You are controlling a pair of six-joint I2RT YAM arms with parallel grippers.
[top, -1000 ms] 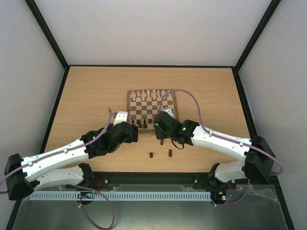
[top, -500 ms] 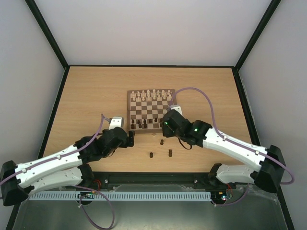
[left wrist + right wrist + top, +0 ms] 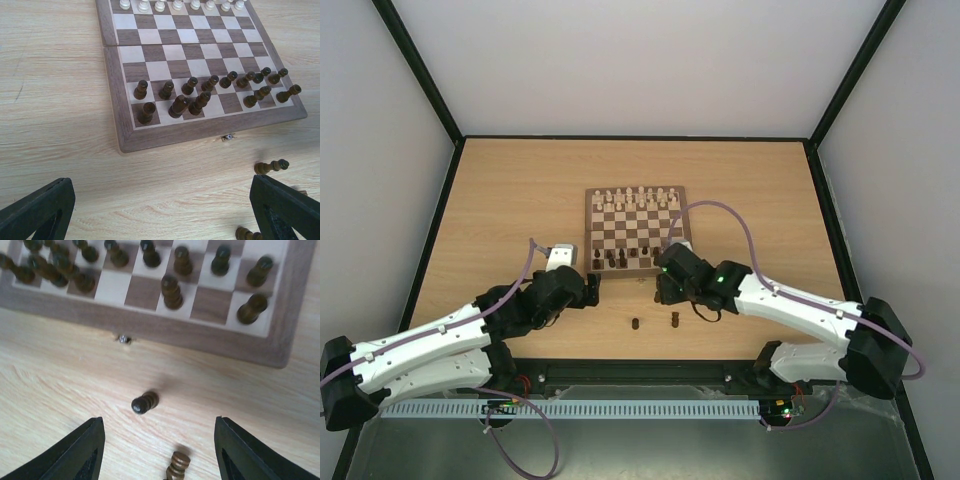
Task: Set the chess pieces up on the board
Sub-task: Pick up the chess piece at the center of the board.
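Chess pieces (image 3: 172,291) in dark brown, most of them upright on the two nearest rows of the board (image 3: 280,347).

Right end effector (image 3: 159,452): spread, pinching nothing, low over the bare desk (image 3: 60,390) just off the board's near edge. Below and between its fingers (image 3: 75,450), one loose dark piece (image 3: 145,402) on the desk, apart from the board. A second loose piece (image 3: 178,464) closer to the wrist, also clear of both fingers. A little metal clasp (image 3: 122,339) on the board's near edge, just left of the first loose piece.

Left end effector (image 3: 160,210): spread as wide as it goes, holding nothing, over the desk short of the board's near-left corner. Ahead of it, a full line of dark pieces in the second row and a gapped line in the nearest row.

Farther out, cream pieces (image 3: 175,5) along the board's far side. From above, both arms reaching in from the desk's near edge, left end effector (image 3: 592,288) by the near-left corner, right end effector (image 3: 662,290) by the near edge, well apart from each other.
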